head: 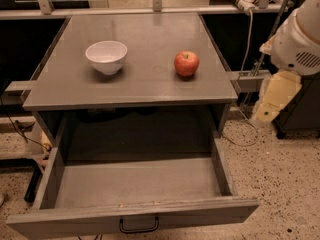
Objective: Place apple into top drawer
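The red apple with a yellowish patch near its stem sits on the grey tabletop, right of centre. The top drawer is pulled out wide below the tabletop and holds nothing; its front panel carries a dark pull handle. My gripper, a cream-coloured piece under the white arm, hangs at the right edge of the view. It is off the table's right side, well apart from the apple and higher than the tabletop.
A white bowl stands on the tabletop left of the apple. Cables and a power strip run behind the table at the right. The speckled floor lies to the right of the drawer.
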